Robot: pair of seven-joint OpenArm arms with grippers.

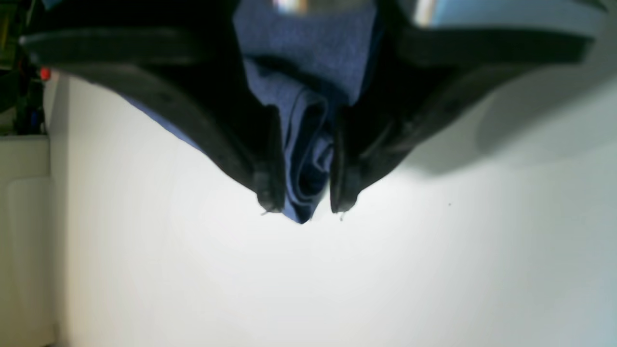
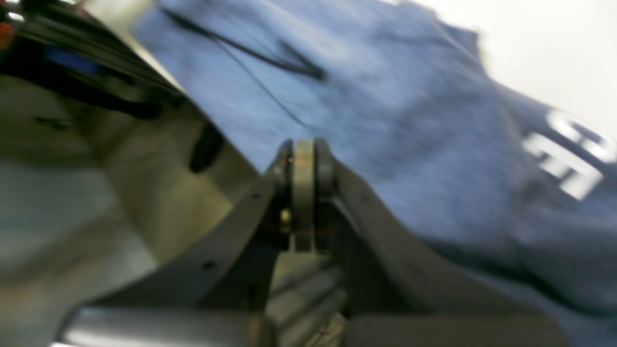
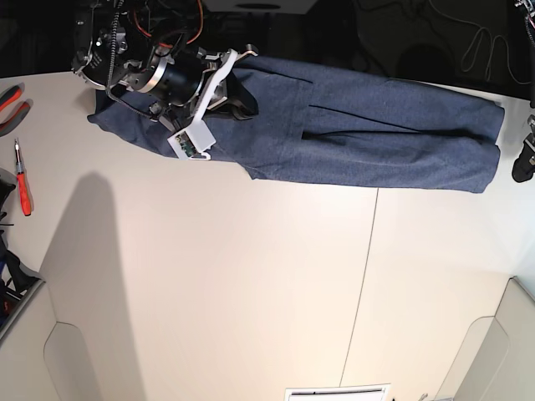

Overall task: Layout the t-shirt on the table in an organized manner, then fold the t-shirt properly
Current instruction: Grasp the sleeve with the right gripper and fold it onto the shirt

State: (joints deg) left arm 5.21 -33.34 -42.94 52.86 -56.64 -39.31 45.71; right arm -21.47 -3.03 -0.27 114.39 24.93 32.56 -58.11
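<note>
The navy-blue t-shirt (image 3: 376,142) lies stretched in a long band along the far edge of the off-white table (image 3: 251,292). My left gripper (image 1: 306,206) is partly open over a bunched fold of the t-shirt (image 1: 308,144); in the base view it sits at the shirt's right end (image 3: 523,163). My right gripper (image 2: 303,149) is shut, its tips pressed together over the t-shirt (image 2: 385,120), with no cloth showing between them. In the base view it hovers well above the shirt's left part (image 3: 238,98). White lettering (image 2: 569,159) shows on the cloth.
Red-handled tools (image 3: 23,177) lie at the table's left edge. A thin dark seam (image 3: 364,284) runs front to back. Pale bins stand at the front left (image 3: 25,334) and front right (image 3: 501,351). Cables hang in the dark behind the table.
</note>
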